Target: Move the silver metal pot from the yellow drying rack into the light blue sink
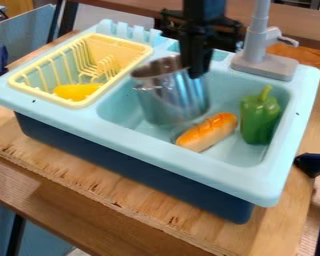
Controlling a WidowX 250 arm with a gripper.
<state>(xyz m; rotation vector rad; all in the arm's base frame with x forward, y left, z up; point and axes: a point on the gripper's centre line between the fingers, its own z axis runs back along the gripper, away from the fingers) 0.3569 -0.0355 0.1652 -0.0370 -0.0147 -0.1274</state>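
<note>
The black gripper (197, 73) hangs down from the top edge over the sink, at the right rim of a silver metal pot (171, 100). Its lower end overlaps the pot's rim, and it holds the rim. The pot hangs from the gripper over the left part of the light blue sink basin (132, 131). In front of the pot and to its right lies an orange-topped bread roll (207, 132). A green bell pepper (259, 117) is upright near the basin's right wall.
A yellow dish rack (22, 80) with a yellow object (77, 91) inside occupies the sink's left side. The grey faucet (263, 64) rises at the back right. The sink unit rests on a wooden table (89, 177), with a dark blue object (312, 164) at the right edge.
</note>
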